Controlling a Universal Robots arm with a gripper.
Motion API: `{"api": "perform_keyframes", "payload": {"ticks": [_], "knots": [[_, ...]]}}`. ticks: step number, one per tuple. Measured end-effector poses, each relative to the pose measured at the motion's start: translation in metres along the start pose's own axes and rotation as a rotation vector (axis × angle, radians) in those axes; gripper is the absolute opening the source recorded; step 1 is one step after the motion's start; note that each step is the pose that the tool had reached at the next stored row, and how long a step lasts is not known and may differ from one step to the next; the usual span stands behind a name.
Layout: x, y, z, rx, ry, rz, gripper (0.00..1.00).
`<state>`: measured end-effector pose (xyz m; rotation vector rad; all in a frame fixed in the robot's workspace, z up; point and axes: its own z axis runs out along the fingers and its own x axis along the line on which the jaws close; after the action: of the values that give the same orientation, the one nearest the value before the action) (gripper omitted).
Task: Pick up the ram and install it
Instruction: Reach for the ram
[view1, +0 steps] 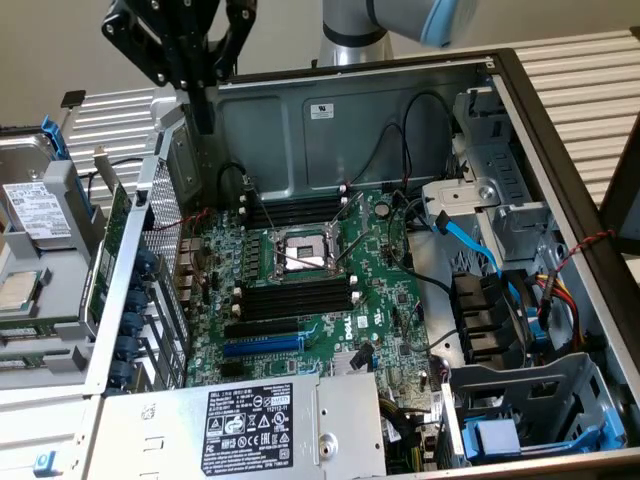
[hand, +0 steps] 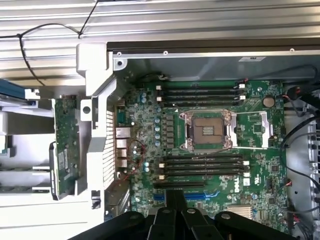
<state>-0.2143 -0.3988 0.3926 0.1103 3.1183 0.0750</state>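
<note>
Start outside the computer case (view1: 300, 110). The ram (hand: 65, 145) stands there in the grey tray, a little way from the case wall that has the metal plugs in it. It is not in the case yet.

Your tool (hand: 175, 197) hangs high over the case, near that same wall. Its two fingers are pressed together and there is nothing between them.

I think you are on the reaching step. Here is how to do it well:

- Spread the fingers wide while you are up high, not when you are down by the ram.
- Line the tool up with the middle of the stick, so it does not tip when you lift it.
- Come down straight and slow.
- A green card stands between the case wall and the ram, so leave room for the finger on that side.
- Pinch the two flat faces, not the long thin edges.
- Squeeze gently. I think a board this thin can bend or crack.

Inside the case, the long black slots (hand: 202, 167) have white clips at their ends. No stick stands in them.

Now look at the ram itself. It is long, thin and green, about as long as one of those slots. Its thin edge is turned up toward the wrist camera.
</note>
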Motion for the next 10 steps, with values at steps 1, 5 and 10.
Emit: {"api": "perform_keyframes", "payload": {"ticks": [1,5,10], "knots": [[0.004,-0.0003,-0.0001,0.0,0.0003,0.0,0.11],[0.022,-0.0016,-0.0005,0.0001,0.0016,0.0,0.11],[0.045,-0.0032,-0.0011,-0.0003,0.0027,0.0,0.11]]}}
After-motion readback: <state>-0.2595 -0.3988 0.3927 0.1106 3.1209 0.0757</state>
